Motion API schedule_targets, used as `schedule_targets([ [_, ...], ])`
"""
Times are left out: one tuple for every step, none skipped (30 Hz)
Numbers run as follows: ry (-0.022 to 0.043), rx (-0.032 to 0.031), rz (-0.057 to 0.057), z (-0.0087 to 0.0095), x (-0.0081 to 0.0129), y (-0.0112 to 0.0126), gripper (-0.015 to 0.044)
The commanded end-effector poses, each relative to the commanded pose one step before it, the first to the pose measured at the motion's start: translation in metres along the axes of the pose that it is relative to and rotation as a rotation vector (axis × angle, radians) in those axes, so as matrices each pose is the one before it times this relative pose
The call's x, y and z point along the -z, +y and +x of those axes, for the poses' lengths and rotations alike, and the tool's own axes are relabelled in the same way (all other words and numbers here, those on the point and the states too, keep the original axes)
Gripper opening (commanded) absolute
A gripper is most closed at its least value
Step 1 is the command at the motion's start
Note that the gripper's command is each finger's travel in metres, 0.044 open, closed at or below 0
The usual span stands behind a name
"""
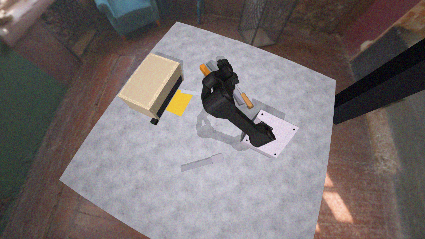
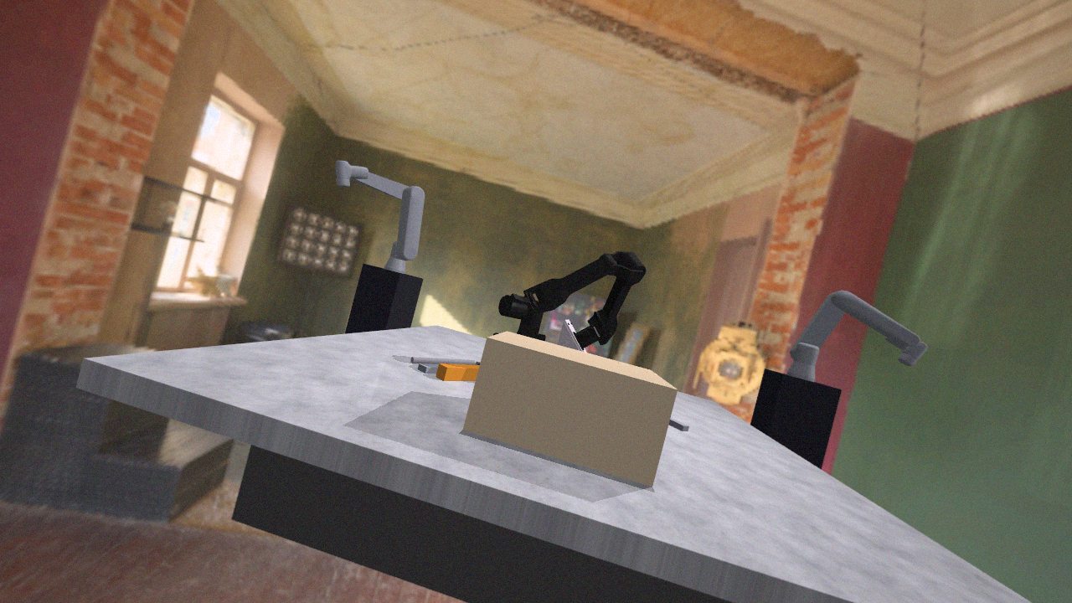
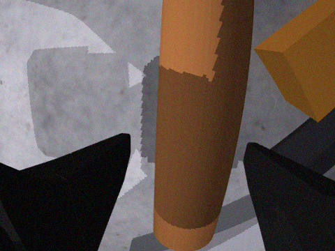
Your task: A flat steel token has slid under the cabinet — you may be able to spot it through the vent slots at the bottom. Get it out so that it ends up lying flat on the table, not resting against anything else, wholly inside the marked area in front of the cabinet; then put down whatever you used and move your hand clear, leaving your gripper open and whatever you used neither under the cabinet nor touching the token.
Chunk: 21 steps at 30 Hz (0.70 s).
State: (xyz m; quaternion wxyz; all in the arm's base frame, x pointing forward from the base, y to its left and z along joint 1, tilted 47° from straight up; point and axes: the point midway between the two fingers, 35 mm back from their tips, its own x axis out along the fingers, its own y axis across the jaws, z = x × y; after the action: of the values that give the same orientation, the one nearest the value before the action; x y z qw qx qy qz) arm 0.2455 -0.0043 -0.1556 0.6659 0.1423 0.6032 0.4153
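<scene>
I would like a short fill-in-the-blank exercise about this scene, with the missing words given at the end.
1. The marked area in front of the cabinet is coloured ____.
2. In the wrist view, the handle between the fingers is coloured ____.
3. The gripper is ____, with gaps on both sides of the handle.

Missing words: yellow; orange; open
</scene>
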Motion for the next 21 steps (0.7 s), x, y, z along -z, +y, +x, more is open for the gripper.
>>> schedule_targets([
  [0.0014, 0.00766, 0.0, 0.00079, 0.0, 0.00002, 0.027],
  [0.0, -0.00001, 0.0003, 0.0, -0.00004, 0.00014, 0.027],
  [0.0, -0.00001, 0.0002, 0.0, -0.00003, 0.00012, 0.027],
  [0.00001, 0.0, -0.0002, 0.00017, 0.00022, -0.00004, 0.027],
  [0.00001, 0.0, -0.0003, 0.00029, 0.00038, -0.00008, 0.027],
  [0.00001, 0.0, -0.0005, 0.00043, 0.00057, -0.00011, 0.027],
  [0.00002, 0.0, -0.0006, 0.00049, 0.00064, -0.00012, 0.027],
  [0.00002, 0.0, -0.0007, 0.00057, 0.00076, -0.00014, 0.027],
  [0.00002, 0.0, -0.0008, 0.00069, 0.00091, -0.00017, 0.027],
  [0.00002, 0.0, -0.0008, 0.00072, 0.00095, -0.00017, 0.027],
  [0.00001, 0.0, -0.0005, 0.00047, 0.00062, -0.0001, 0.027],
  [0.0, 0.0, -0.0002, 0.00016, 0.00021, -0.00003, 0.027],
  [0.0, 0.0, 0.0, 0.0, 0.0, 0.0, 0.027],
  [0.0, 0.0, 0.0, 0.0, 0.0, 0.0, 0.027],
  [0.0, 0.0, 0.0, 0.0, 0.0, 0.0, 0.027],
  [0.0, 0.0, 0.0, 0.0, 0.0, 0.0, 0.027],
  [0.0, 0.0, 0.0, 0.0, 0.0, 0.0, 0.027],
  [0.0, 0.0, 0.0, 0.0, 0.0, 0.0, 0.027],
  [0.0, 0.0, 0.0, 0.0, 0.0, 0.0, 0.027],
  [0.0, 0.0, 0.0, 0.0, 0.0, 0.0, 0.027],
  [0.0, 0.0, 0.0, 0.0, 0.0, 0.0, 0.027],
])
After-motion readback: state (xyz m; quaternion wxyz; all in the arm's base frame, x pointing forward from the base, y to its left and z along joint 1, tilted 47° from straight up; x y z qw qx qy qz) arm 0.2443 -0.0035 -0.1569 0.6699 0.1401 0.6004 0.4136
